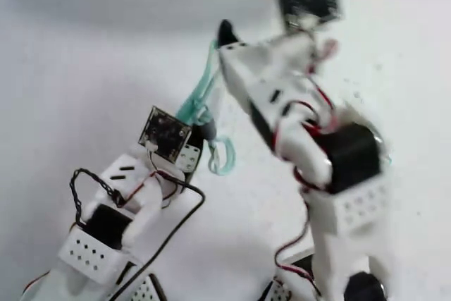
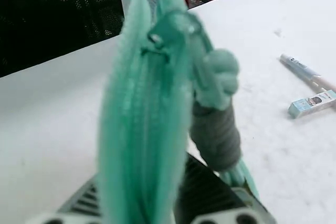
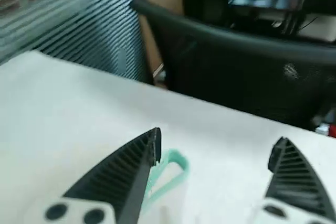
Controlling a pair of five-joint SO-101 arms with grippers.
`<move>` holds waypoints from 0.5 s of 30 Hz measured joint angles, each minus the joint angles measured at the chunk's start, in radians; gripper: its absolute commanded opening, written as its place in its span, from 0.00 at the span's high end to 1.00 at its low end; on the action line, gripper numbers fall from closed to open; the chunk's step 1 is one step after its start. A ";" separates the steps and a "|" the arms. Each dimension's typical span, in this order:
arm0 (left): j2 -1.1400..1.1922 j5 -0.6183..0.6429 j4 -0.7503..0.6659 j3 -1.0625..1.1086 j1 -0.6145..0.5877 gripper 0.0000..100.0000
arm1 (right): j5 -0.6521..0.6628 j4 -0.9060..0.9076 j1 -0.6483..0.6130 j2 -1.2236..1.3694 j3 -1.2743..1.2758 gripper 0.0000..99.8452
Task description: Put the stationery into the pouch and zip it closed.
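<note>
High view: The left claw (image 1: 201,130) is clenched on the green pouch (image 1: 204,82), which stands up off the counter (image 1: 84,68) on its edge. Judged purpose: to present the zip side for loading. The right claw (image 1: 225,37) sits at the pouch's far end; the right arm covers much of the counter beyond it. Bare counter lies open to the left of the left arm.

Left wrist view: The pouch rises from the claw, with the zip pull (image 2: 157,39) near its top. Whether the zip is open cannot be told. A pen (image 2: 304,71) and a small box (image 2: 313,103) lie on the counter, close together and well apart from the pouch, so loading appears not yet done. There is open surface around both.

Right wrist view: The right claw is released, jaws wide and holding nothing. The pouch's green loop (image 3: 176,163) lies just beside one finger. The counter's far edge is near, with a chair (image 3: 236,51) behind it. Room outward is limited.
</note>
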 measured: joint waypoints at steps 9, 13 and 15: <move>0.000 0.000 0.000 0.000 0.000 0.98 | -0.002 0.133 0.359 -0.132 0.199 0.67; 0.000 0.000 0.000 0.000 0.000 0.98 | -0.095 0.077 0.552 -0.127 0.528 0.67; 0.000 0.000 0.000 0.000 0.000 0.98 | -0.149 -0.021 0.640 -0.126 0.730 0.67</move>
